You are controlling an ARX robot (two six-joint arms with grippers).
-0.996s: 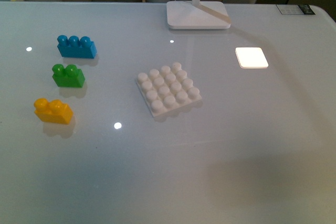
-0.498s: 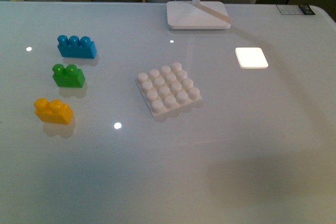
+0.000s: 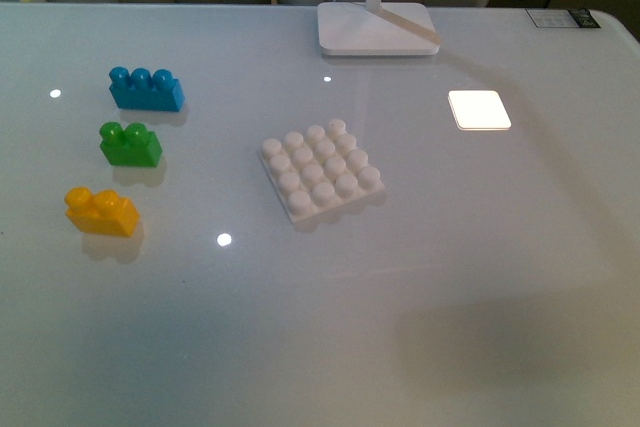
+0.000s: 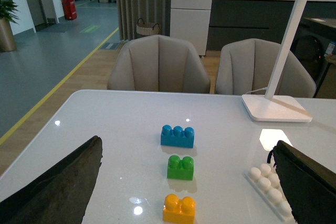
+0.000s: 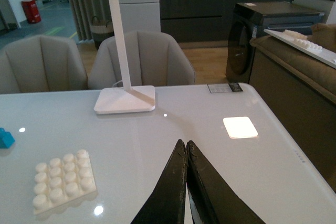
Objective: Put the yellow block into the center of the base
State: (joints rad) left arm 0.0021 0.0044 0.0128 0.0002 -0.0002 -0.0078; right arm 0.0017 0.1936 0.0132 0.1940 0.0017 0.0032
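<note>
The yellow block [image 3: 101, 212] sits upright on the table at the front left, also low in the left wrist view [image 4: 179, 209]. The white studded base [image 3: 322, 179] lies near the table's middle, also in the left wrist view [image 4: 266, 187] and the right wrist view [image 5: 64, 180]. My left gripper [image 4: 185, 153] is open wide and empty, above the near table edge, with the yellow block ahead between its jaws. My right gripper [image 5: 186, 145] is shut on nothing, over the table right of the base. Neither arm shows in the front view.
A green two-stud brick [image 3: 130, 143] and a blue three-stud brick [image 3: 146, 89] stand in a row behind the yellow block. A white lamp foot [image 3: 376, 29] stands at the back. A glowing white square [image 3: 479, 109] lies to the right. Chairs stand beyond the far edge.
</note>
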